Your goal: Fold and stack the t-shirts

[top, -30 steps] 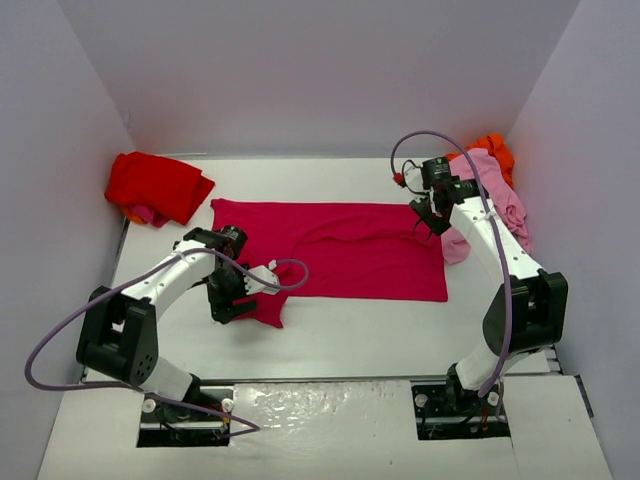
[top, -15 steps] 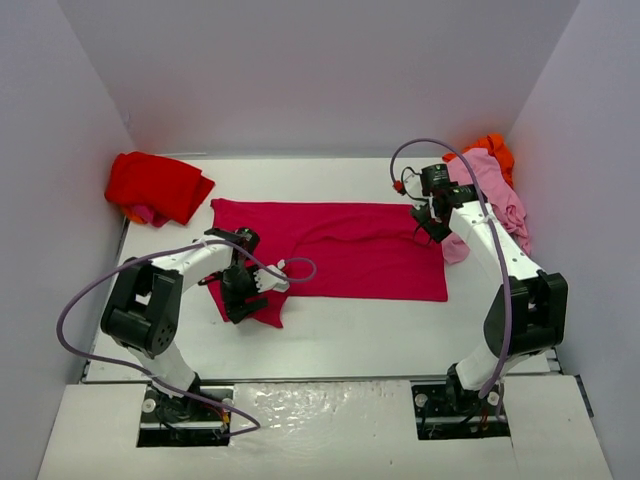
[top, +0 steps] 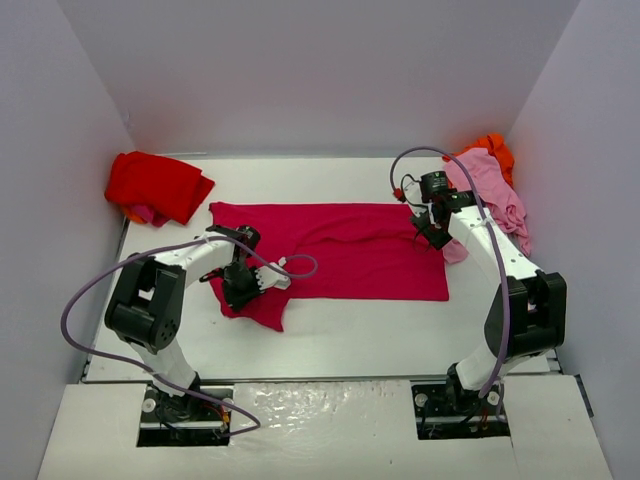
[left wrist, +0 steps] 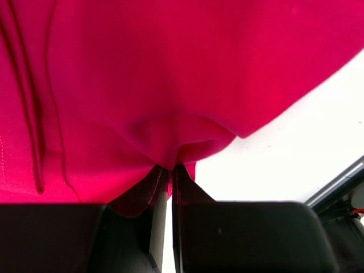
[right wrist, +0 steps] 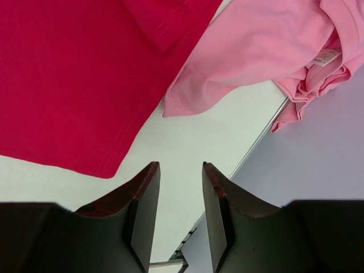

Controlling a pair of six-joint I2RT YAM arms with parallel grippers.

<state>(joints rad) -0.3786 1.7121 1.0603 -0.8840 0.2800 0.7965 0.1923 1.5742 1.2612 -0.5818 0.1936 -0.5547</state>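
Observation:
A crimson-magenta t-shirt (top: pixel 350 245) lies spread across the middle of the table, with its near-left corner bunched up. My left gripper (top: pixel 240 290) is shut on a pinched fold of that shirt (left wrist: pixel 170 68) at this corner; the cloth puckers right at the jaws (left wrist: pixel 169 169). My right gripper (top: pixel 428 228) hovers open by the shirt's far right edge (right wrist: pixel 74 74), with bare table between its fingers (right wrist: pixel 181 165). A pale pink t-shirt (top: pixel 495 195) lies crumpled at the right wall, and an orange one (top: pixel 492 147) sits behind it. A bright red t-shirt (top: pixel 155 185) lies folded at the back left.
White walls close in the table on three sides. The pink shirt's edge (right wrist: pixel 261 45) lies just beyond my right fingers, near the table's right rim (right wrist: pixel 267 128). A bit of pink and orange cloth (top: pixel 140 213) shows under the red pile.
My left gripper has closed on the crimson shirt's near-left corner, after its arm swung in over it. The right gripper has drifted slightly and stays open.

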